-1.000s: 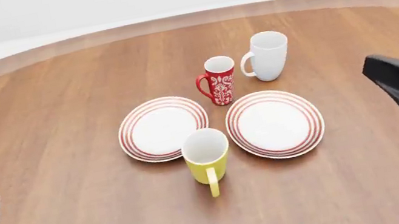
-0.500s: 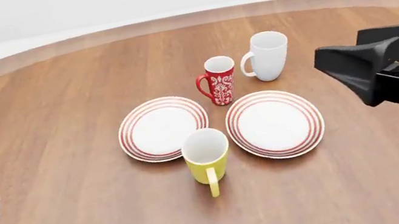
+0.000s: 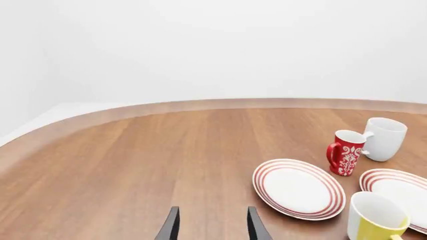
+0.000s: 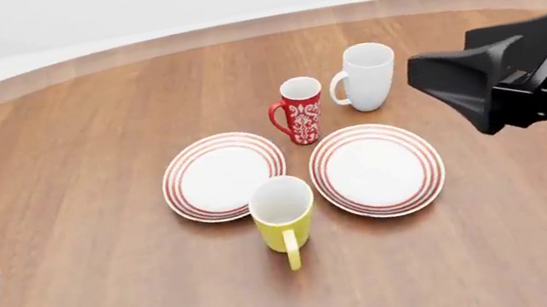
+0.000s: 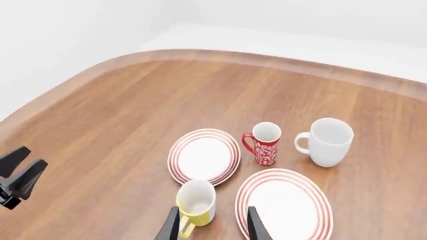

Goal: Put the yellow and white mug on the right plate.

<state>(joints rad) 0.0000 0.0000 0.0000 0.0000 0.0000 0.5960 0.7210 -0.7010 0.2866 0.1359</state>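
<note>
I can read no text, label, brand or number anywhere on my table. The red mug (image 4: 299, 110), just beyond the gap between the two plates, carries only a white ornamental pattern (no letters in it that I can make out).

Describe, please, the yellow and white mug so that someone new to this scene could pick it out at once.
On the wooden table, two red-ringed white plates lie side by side: the left plate and the right plate. The yellow and white mug stands upright at the near side of the gap between them, handle toward the arms. Unlike the red patterned mug and the white mug beyond the plates, it is yellow outside.
</note>
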